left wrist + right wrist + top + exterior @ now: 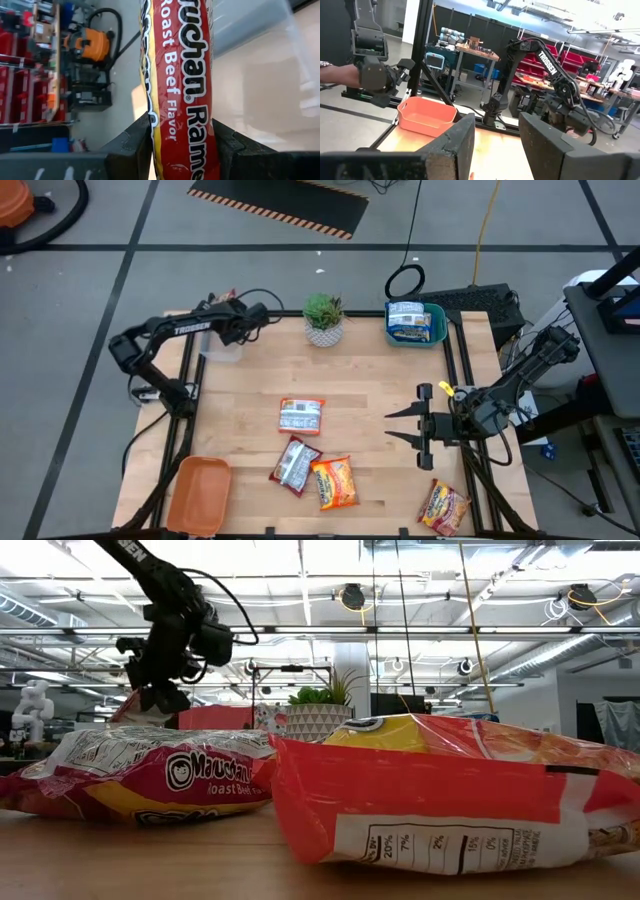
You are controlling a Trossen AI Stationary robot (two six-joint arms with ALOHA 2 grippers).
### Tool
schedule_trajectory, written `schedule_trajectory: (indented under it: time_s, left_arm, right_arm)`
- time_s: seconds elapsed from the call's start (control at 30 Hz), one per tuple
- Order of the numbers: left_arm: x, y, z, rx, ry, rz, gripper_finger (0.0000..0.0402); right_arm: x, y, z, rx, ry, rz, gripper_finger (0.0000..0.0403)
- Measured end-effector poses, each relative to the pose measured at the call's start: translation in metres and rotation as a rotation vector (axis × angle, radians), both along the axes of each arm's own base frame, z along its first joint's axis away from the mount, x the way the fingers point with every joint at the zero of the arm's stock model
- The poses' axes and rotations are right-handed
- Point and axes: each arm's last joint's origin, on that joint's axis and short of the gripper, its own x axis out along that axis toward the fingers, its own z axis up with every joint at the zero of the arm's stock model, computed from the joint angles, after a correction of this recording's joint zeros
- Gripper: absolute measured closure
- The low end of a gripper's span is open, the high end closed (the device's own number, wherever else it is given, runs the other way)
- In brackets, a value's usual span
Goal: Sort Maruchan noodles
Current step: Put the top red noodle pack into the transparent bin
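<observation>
My left gripper (182,150) is at the table's far left corner, over a clear tray (222,348), shut on a red Maruchan packet (180,75) labelled Roast Beef Flavor. Loose on the wood lie two red-silver packets (301,416) (295,464), an orange-yellow one (335,482) and another orange one (444,505) at the near right corner. Blue-white packets lie in a teal tray (440,330) at the far right. My right gripper (390,427) hovers open right of centre, its fingers pointing toward the table's left, nothing between them. My left gripper pinches the red packet between its two fingers (137,147), one on each flat face (172,142). In the wrist view the packet shows edge-on and runs on past the fingertips. The fingers slant downward, and the packet (135,712) is lifted clear, above the clear tray (265,65).
An orange tray (198,492) sits at the near left corner. A potted plant (323,318) stands at the middle of the far edge. Bare wood shows between the loose packets and the far trays. In the low view two packets (150,775) (450,790) fill the foreground.
</observation>
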Motion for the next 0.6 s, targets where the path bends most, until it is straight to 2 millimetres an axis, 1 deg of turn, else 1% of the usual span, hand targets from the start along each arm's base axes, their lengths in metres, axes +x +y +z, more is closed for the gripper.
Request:
schedule_trajectory:
  time_s: [0.2, 0.47, 0.6]
  left_arm:
    - [0.002, 0.002, -0.011, -0.028, 0.041, 0.010, 0.0265]
    - [0.007, 0.005, -0.030, -0.078, 0.085, 0.024, 0.0264]
    - [0.010, 0.003, -0.034, -0.081, 0.085, 0.025, 0.0244]
  right_arm:
    - [0.000, 0.000, 0.000, -0.022, 0.000, -0.001, 0.0257]
    - [0.000, 0.000, 0.000, -0.042, 0.001, -0.002, 0.0257]
    - [0.000, 0.000, 0.000, -0.045, 0.001, -0.003, 0.0257]
